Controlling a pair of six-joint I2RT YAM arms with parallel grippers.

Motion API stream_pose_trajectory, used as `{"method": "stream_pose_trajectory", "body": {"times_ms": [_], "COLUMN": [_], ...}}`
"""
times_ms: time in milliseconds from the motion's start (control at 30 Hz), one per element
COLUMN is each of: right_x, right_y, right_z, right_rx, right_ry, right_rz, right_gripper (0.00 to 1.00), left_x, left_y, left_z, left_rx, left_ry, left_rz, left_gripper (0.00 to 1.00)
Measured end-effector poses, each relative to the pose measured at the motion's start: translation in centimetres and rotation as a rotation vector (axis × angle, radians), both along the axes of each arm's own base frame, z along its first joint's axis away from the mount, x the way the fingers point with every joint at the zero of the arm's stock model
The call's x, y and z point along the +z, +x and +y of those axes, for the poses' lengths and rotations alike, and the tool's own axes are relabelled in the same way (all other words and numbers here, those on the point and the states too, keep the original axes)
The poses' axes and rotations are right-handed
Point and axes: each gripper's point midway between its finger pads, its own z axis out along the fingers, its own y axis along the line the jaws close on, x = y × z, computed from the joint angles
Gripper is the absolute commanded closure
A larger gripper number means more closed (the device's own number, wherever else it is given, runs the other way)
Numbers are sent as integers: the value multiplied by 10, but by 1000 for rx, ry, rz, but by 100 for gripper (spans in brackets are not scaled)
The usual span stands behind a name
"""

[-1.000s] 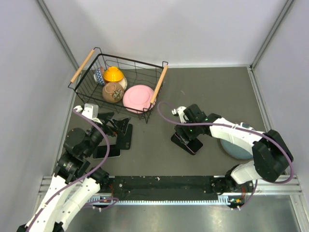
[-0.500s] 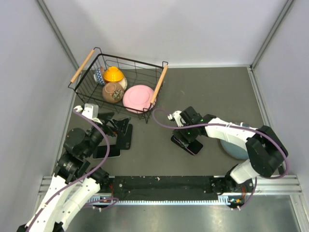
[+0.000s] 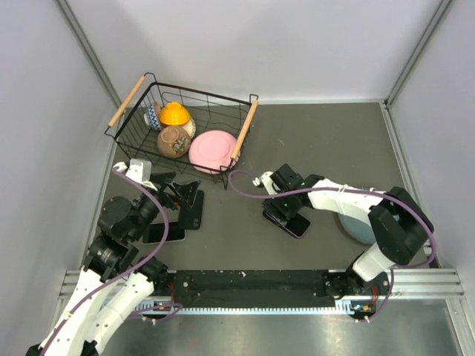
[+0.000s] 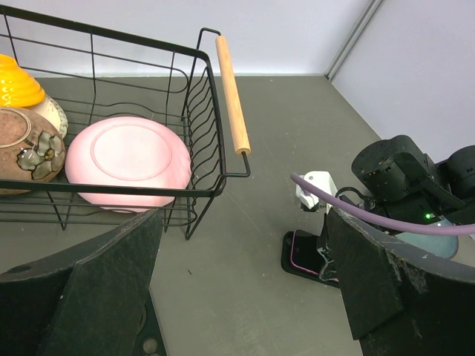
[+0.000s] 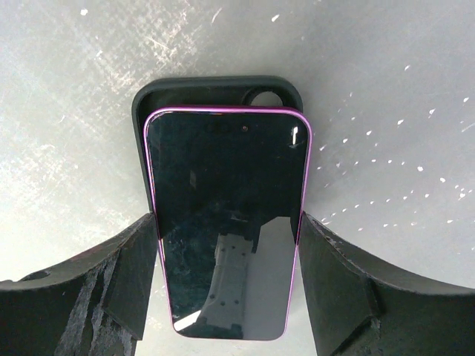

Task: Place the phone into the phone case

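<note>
In the right wrist view a dark phone with a purple rim lies tilted over a black phone case; the case's top end and camera hole show beyond the phone's top. My right gripper is shut on the phone, with its fingers on both long sides. In the top view the right gripper is over the phone and case at the table's middle. The left wrist view shows the phone and case too. My left gripper is open and empty at the left.
A wire basket with wooden handles stands at the back left and holds a pink plate, a brown pot and a yellow lid. Two flat black items lie by the left gripper. A blue-grey dish sits under the right arm.
My right wrist has come down a little over the phone and case. The left arm has not moved.
</note>
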Motion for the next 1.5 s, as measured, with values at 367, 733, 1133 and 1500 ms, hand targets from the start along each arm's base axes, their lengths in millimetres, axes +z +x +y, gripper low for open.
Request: {"method": "stream_pose_trajectory", "body": {"times_ms": [367,733,1133,1500], "right_x": [-1,0,7,20], "right_y": [4,7,8,14], "right_z": [5,5,10,6], "right_rx": [4,7,27,-63], "right_ry": [-29,-50,-22,18], "right_rz": [-5,-27,-44,-60], "right_gripper": [28,18,14,14], "left_x": [0,0,0,0], "left_y": [0,0,0,0], "left_z": [0,0,-1,-1], "left_rx": [0,0,-4,-4], "left_ry": [0,0,0,0], "left_rz": [0,0,0,0], "left_gripper": [3,3,2,3]}}
